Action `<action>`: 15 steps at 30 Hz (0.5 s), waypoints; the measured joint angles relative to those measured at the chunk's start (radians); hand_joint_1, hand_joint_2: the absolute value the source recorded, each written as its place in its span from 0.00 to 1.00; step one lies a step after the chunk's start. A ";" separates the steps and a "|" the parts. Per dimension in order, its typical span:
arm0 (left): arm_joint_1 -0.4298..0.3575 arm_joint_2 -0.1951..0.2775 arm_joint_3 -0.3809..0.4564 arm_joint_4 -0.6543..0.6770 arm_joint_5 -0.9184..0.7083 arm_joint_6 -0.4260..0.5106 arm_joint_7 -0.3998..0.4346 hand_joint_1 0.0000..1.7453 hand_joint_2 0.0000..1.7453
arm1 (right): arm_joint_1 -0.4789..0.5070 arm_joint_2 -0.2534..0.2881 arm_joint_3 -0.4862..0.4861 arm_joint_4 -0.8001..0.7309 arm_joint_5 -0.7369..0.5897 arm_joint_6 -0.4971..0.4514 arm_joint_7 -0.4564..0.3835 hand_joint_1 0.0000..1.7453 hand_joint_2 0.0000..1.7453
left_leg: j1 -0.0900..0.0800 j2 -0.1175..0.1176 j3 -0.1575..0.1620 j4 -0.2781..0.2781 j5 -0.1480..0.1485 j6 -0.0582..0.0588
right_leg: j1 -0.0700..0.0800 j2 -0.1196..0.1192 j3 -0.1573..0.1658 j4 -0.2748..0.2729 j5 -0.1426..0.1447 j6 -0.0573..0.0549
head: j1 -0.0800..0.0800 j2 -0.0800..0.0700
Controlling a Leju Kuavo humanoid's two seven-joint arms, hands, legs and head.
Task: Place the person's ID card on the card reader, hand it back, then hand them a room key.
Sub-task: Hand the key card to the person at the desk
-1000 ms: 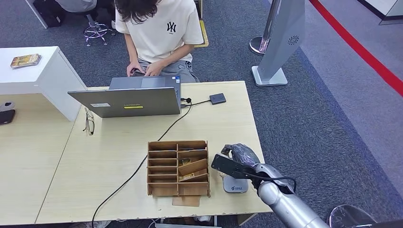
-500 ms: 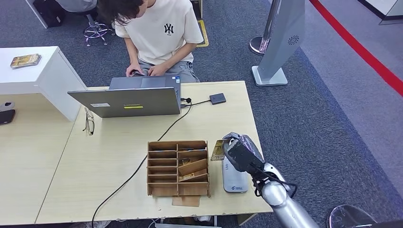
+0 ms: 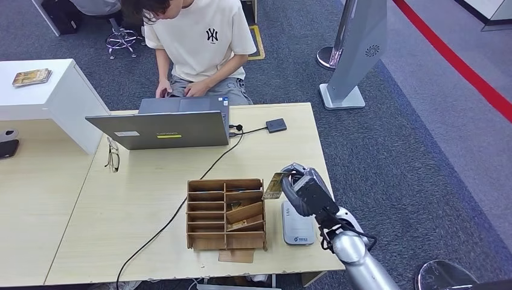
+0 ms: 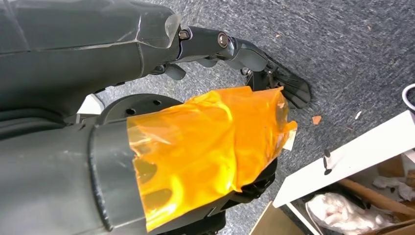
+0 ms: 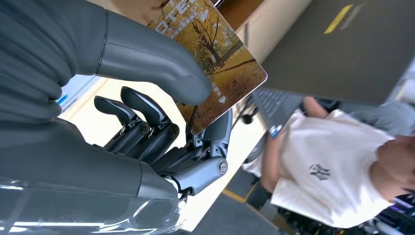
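Since a second ago the right hand (image 3: 304, 188) has risen off the card reader (image 3: 297, 222), lifting the card (image 3: 273, 185) clear. The card sits pinched between thumb and fingers (image 5: 147, 125), above the counter (image 3: 151, 187) just right of the wooden organiser (image 3: 226, 213). The person (image 3: 199, 42) is far and left, so the card must travel that way. The right wrist view shows an autumn-tree print on the card. The left hand (image 4: 205, 147) hangs over carpet; it is open and empty.

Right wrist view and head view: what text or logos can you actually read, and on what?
"OTE", cut off: card held by the right hand.
"NY" logo: person's T-shirt.
Card reader logo: too small.
Laptop stickers: too small.
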 joint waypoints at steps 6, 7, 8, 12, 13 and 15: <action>-0.002 0.000 0.003 0.005 -0.067 -0.021 -0.025 0.00 0.00 | -0.046 0.035 0.036 0.000 -0.063 0.048 -0.034 1.00 1.00 | 0.000 0.000 0.000 0.000 0.000 -0.001 | 0.000 0.001 0.000 0.001 0.000 0.000 | 0.000 0.000; -0.002 0.000 0.005 0.008 -0.083 -0.028 -0.030 0.00 0.00 | -0.059 0.043 0.046 0.000 -0.075 0.054 -0.036 1.00 1.00 | 0.000 0.001 0.001 0.000 0.000 -0.001 | 0.000 0.001 0.000 0.001 0.000 0.000 | 0.000 0.000; -0.002 0.000 0.009 0.012 -0.100 -0.034 -0.035 0.00 0.00 | -0.074 0.050 0.056 0.000 -0.086 0.057 -0.036 1.00 1.00 | 0.000 0.001 0.001 0.000 0.000 -0.001 | 0.000 0.001 0.000 0.001 0.000 0.000 | 0.000 0.000; -0.003 -0.001 0.035 0.033 -0.174 -0.057 -0.055 0.00 0.00 | -0.136 0.081 0.092 0.010 -0.146 0.081 -0.035 1.00 1.00 | 0.000 0.001 0.001 0.000 0.001 -0.001 | 0.000 0.001 0.000 0.001 0.000 -0.001 | 0.000 0.000; -0.004 -0.001 0.043 0.041 -0.189 -0.058 -0.062 0.00 0.00 | -0.155 0.090 0.101 0.018 -0.167 0.094 -0.035 1.00 1.00 | 0.000 0.002 0.001 0.000 0.001 -0.001 | 0.000 0.001 0.000 0.001 0.001 -0.001 | 0.000 0.000; -0.007 -0.002 0.053 0.060 -0.205 -0.053 -0.078 0.00 0.00 | -0.193 0.107 0.116 0.039 -0.203 0.116 -0.032 1.00 1.00 | 0.000 0.002 0.001 0.000 0.001 -0.001 | 0.000 0.002 -0.001 0.001 0.001 -0.001 | 0.000 0.000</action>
